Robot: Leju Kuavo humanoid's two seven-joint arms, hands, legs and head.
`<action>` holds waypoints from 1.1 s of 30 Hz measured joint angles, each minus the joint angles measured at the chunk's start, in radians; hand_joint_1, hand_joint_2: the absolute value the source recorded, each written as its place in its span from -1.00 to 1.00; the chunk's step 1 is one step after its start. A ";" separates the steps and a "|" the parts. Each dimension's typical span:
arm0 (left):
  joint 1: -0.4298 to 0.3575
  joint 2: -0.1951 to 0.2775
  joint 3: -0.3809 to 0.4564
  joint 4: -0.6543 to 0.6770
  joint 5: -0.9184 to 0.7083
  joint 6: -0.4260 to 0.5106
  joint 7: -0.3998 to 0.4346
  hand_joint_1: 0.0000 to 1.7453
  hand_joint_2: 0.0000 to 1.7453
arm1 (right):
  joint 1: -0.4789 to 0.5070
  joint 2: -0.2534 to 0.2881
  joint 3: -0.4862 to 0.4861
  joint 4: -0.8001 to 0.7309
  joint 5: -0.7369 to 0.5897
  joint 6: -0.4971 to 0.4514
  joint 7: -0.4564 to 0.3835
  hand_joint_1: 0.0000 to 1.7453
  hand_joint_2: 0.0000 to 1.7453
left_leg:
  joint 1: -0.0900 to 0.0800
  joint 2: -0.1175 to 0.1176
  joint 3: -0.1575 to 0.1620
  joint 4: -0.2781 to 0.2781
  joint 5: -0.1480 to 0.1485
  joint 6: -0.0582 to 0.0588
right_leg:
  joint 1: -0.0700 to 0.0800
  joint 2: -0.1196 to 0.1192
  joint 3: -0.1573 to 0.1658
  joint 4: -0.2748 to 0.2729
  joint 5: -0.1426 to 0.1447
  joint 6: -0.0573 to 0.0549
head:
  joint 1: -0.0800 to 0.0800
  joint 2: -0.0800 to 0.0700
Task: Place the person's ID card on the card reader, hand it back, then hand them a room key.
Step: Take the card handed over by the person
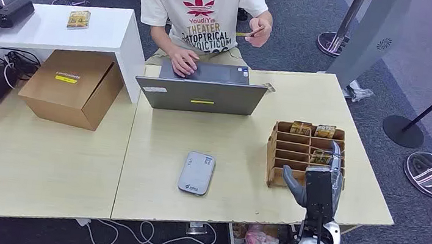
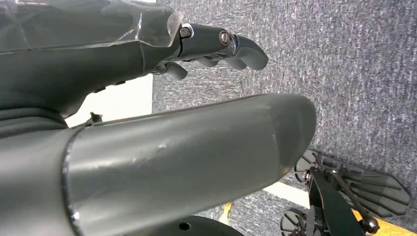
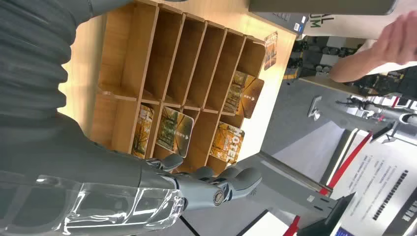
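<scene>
Right hand [image 1: 317, 184] hovers over the brown wooden slotted key rack [image 1: 281, 146], fingers apart, holding nothing. The autumn-print room key cards [image 3: 173, 132] stand upright in its slots. Judged step: pick one key. It should come down on one card's exposed top edge and pinch it thumb-to-finger, clear of the dividers. Left hand [image 2: 216, 49] hangs by the floor, fingers open, empty. The person's hand [image 1: 259, 33] holds the ID card [image 1: 249, 32] beyond the grey laptop [image 1: 201, 94]; the grey card reader [image 1: 196, 172] lies bare.

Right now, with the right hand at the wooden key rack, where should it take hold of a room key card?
Likely pinch the card's exposed top edge, coming from above: the cards stand upright in the rack's narrow slots, only their upper parts protruding. The right hand hovers there.
</scene>
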 joint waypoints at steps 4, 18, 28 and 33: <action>0.000 -0.001 0.000 0.000 0.002 0.001 -0.001 -1.00 -1.00 | 0.000 0.000 0.000 0.000 -0.001 0.012 -0.005 -1.00 1.00 | 0.000 0.000 0.000 0.000 0.000 0.000 | 0.000 0.000 0.000 0.000 0.000 0.000 | 0.000 0.000; 0.000 -0.006 0.000 0.000 0.019 0.006 -0.007 -1.00 -1.00 | -0.022 0.000 0.006 0.023 -0.007 0.036 -0.046 -1.00 1.00 | 0.000 0.000 0.000 0.000 0.000 0.000 | 0.000 0.000 0.000 0.000 0.000 0.000 | 0.000 0.000; 0.000 -0.009 0.000 0.000 0.014 0.003 -0.023 -1.00 -1.00 | -0.080 -0.008 0.042 0.026 0.095 -0.054 -0.095 -1.00 1.00 | 0.000 0.000 0.000 0.000 0.000 0.000 | 0.000 0.000 0.000 0.000 0.000 0.000 | 0.000 0.000; -0.001 -0.009 0.000 0.000 0.001 -0.004 -0.030 -1.00 -1.00 | -0.132 -0.025 0.080 0.037 0.232 -0.163 -0.098 -1.00 1.00 | 0.000 0.000 0.000 0.000 0.000 0.000 | 0.000 0.000 0.000 0.000 0.000 0.000 | 0.000 0.000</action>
